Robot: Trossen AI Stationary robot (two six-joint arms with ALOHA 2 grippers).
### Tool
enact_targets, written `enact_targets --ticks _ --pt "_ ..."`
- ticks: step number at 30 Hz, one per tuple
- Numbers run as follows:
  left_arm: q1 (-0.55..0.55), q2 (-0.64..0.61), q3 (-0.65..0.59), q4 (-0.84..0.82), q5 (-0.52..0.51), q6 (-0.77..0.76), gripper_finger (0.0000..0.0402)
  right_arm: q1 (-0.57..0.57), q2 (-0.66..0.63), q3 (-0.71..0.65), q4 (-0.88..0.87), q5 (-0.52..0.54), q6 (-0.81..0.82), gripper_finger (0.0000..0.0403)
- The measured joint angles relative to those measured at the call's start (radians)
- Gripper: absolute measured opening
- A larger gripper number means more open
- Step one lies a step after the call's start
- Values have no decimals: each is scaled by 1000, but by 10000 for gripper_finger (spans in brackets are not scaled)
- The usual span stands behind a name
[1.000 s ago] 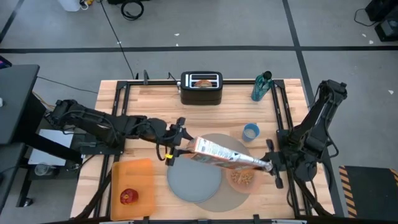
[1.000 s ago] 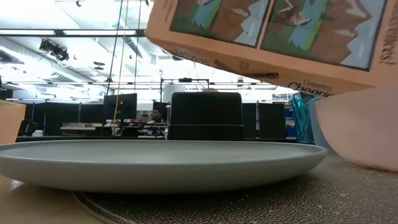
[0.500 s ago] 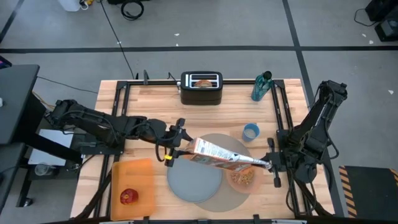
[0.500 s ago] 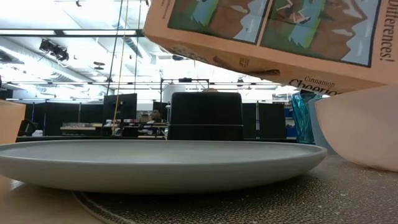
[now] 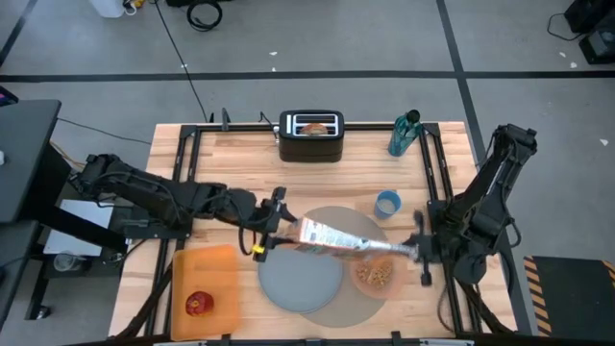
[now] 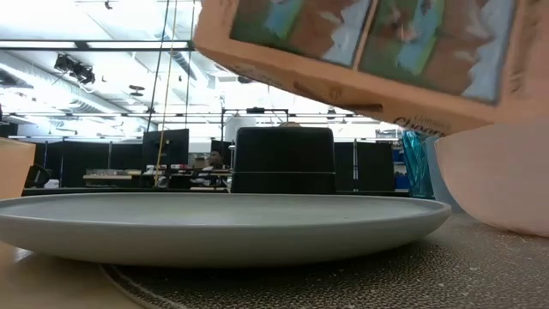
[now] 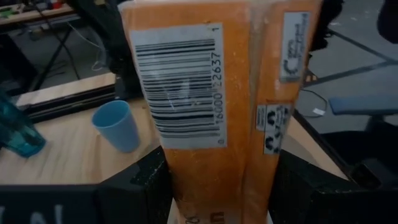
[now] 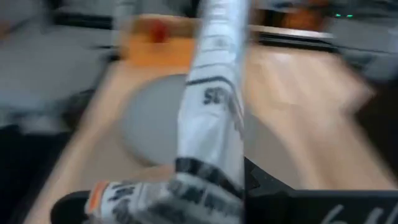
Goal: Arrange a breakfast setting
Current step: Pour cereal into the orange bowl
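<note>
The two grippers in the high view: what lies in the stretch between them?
The high view shows a cereal box and its silvery inner bag spanning the gap from the left gripper to the right gripper, above the pink bowl of cereal.

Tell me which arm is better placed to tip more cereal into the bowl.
The left. Its hand grips the cereal box, which lies tilted toward the pink bowl. The right hand only holds the inner bag's end.
</note>
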Motion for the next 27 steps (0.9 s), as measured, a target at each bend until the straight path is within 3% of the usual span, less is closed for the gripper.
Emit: enact_targets --ticks 2,4,7,10,16,27 --pt "2 -1 -1 5 -4 0 208 -3 -20 5 -43 19 104 14" --pt "1 -2 0 4 5 0 208 -9 0 -4 64 -53 24 13" --pt "-3 1 -2 -1 -5 4 208 -8 -15 -8 -23 9 57 12" --pt "4 -4 1 15 7 -2 208 -13 -18 -7 70 -48 18 13" --pt "13 -2 3 16 3 32 208 -8 -28 -10 30 0 29 13" --pt "19 4 192 -182 48 26 208 22 -41 -7 65 40 1 14"
